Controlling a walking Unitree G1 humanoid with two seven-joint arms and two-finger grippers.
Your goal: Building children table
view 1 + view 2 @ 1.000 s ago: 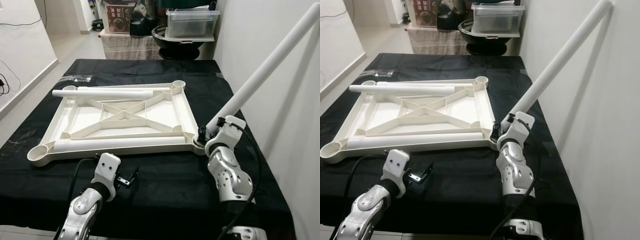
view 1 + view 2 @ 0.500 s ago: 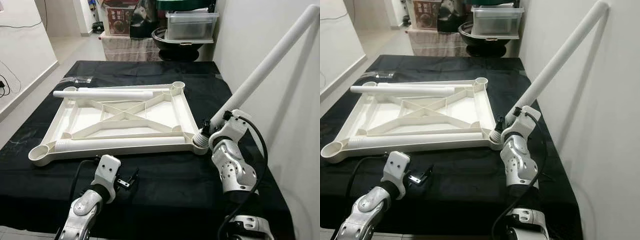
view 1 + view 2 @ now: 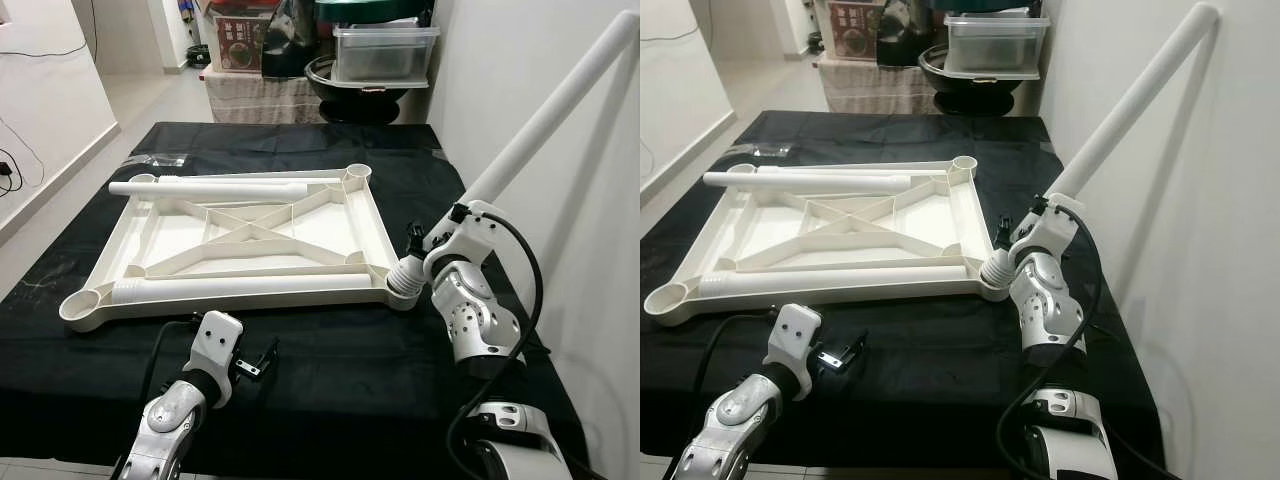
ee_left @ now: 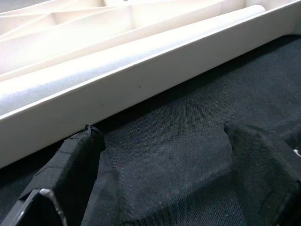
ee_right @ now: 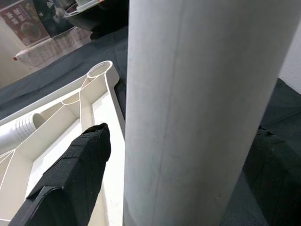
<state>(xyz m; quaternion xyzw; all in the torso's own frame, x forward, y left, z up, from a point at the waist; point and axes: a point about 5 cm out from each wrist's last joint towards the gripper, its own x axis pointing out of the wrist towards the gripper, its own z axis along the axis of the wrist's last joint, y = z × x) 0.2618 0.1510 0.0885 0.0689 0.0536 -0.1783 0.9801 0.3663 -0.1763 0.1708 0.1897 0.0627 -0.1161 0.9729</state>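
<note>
**Leg at near-right socket: risk of cross-threading or slip**

Left eye view. White plastic tabletop frame [image 3: 245,245], underside up, lies on the black-clothed counter [image 3: 330,370]. Long white plastic leg tube [image 3: 545,115] slants up toward the wall, its ribbed threaded end [image 3: 405,278] at the frame's near-right corner socket. Right gripper [image 3: 440,232] is open around the tube low down. The tube leans well off upright; if driven in at this tilt, the thread may jam or skip.

Right eye view. Three spare white leg tubes: two by the far rail, one [image 3: 830,278] along the near rail. All lie loose; a shove on the frame may roll them. Left gripper [image 3: 840,352] hovers over the cloth just before the near rail.

Left wrist view. Left gripper fingers [image 4: 70,165] spread apart, holding nothing; the frame is unbraced and may slide or lift when pushed.

Right wrist view. Black fingers [image 5: 70,179] flank the smooth tube on both sides; the long overhang may twist it between them.
</note>
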